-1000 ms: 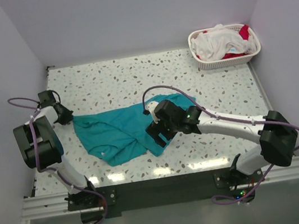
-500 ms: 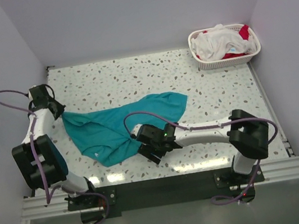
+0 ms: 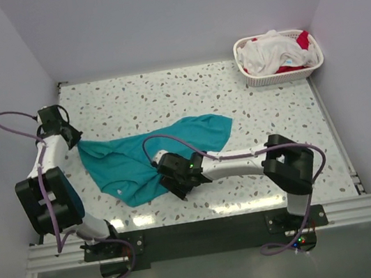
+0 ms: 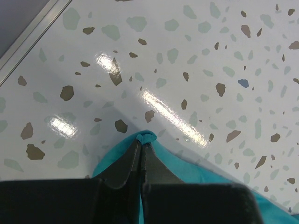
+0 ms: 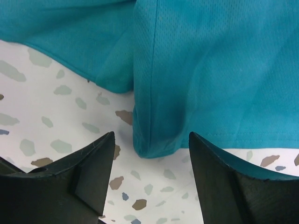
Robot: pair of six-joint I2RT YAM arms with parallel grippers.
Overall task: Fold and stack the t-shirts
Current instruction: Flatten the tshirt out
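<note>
A teal t-shirt (image 3: 142, 154) lies crumpled across the left middle of the speckled table. My left gripper (image 3: 75, 139) is shut on its far left corner, and a small tuft of teal cloth (image 4: 147, 136) pokes out between the fingertips. My right gripper (image 3: 171, 181) hovers low over the shirt's near edge with its jaws open. A folded teal corner (image 5: 154, 140) lies on the table just ahead of the gap between those jaws, untouched. White and red t-shirts (image 3: 274, 51) are piled in the basket.
A white lattice basket (image 3: 252, 77) stands at the back right corner of the table. The left wall runs close to my left arm (image 3: 46, 196). The metal rail (image 3: 200, 232) borders the near edge.
My right gripper has swept left along the shirt's near edge to its lower corner, its jaws narrowing slightly. The left gripper lifted the shirt's corner higher.
</note>
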